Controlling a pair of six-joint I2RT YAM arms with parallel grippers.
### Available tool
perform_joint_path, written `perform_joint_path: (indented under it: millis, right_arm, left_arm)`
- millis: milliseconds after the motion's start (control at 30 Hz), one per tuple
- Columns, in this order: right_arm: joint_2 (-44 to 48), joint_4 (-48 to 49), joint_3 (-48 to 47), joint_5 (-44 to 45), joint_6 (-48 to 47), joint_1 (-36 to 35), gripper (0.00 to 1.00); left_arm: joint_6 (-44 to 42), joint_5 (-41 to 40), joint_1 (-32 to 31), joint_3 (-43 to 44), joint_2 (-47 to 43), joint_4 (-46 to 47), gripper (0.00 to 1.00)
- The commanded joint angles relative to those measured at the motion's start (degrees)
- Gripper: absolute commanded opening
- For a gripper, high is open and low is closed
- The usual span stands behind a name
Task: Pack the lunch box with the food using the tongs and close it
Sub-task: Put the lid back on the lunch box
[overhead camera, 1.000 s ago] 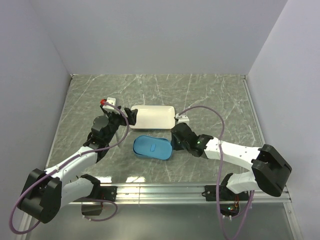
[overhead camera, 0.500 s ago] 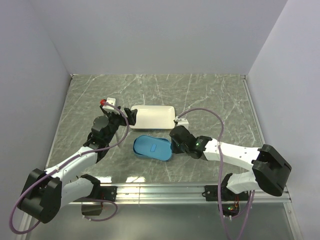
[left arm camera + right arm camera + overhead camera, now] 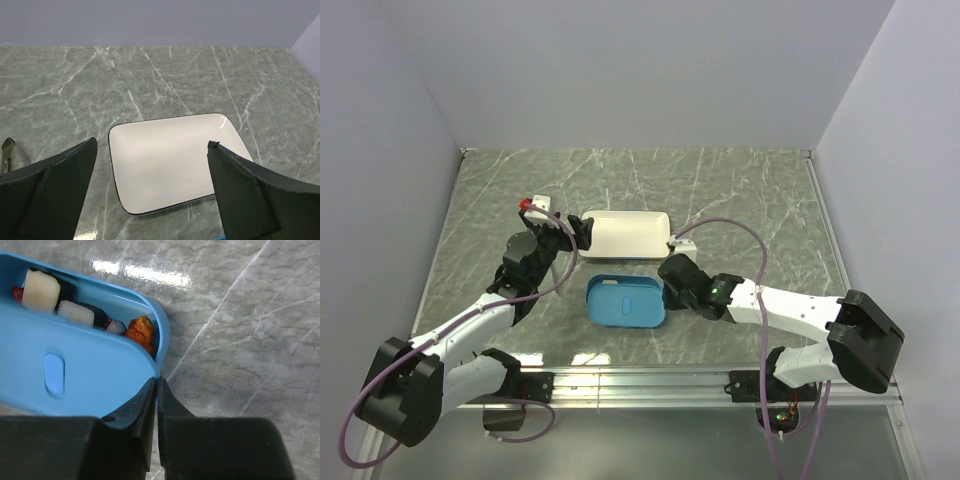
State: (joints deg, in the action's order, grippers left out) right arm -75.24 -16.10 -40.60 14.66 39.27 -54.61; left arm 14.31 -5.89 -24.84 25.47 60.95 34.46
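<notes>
From above, one lunch box (image 3: pixel 626 302) lies between the arms, its right end against the right gripper (image 3: pixel 672 283), with one white plate (image 3: pixel 625 233) behind it.

At the left wrist, the left gripper (image 3: pixel 152 144) gapes wide and empty over the plate. The tongs (image 3: pixel 7 150) are at the left edge.

At the right wrist, the jaws are pressed almost together at the rim of the lid (image 3: pixel 65 375). Two whitish cubes (image 3: pixel 38 289) and one orange piece (image 3: pixel 140 330) show inside.

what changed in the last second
The right end effector closed at the edge of the lid, and the lid turned from slanted to square on the lunch box. The left end effector stayed open by the plate, which did not move.
</notes>
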Motion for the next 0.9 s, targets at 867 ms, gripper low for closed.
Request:
perform_joint_path:
  millis: [867]
  right_arm:
    - [-5.87,-8.69,-15.38,5.48,-6.66,0.11,0.0]
  left_arm:
    - [0.11,-0.79,-0.21,-0.43,-0.83,1.93,0.98]
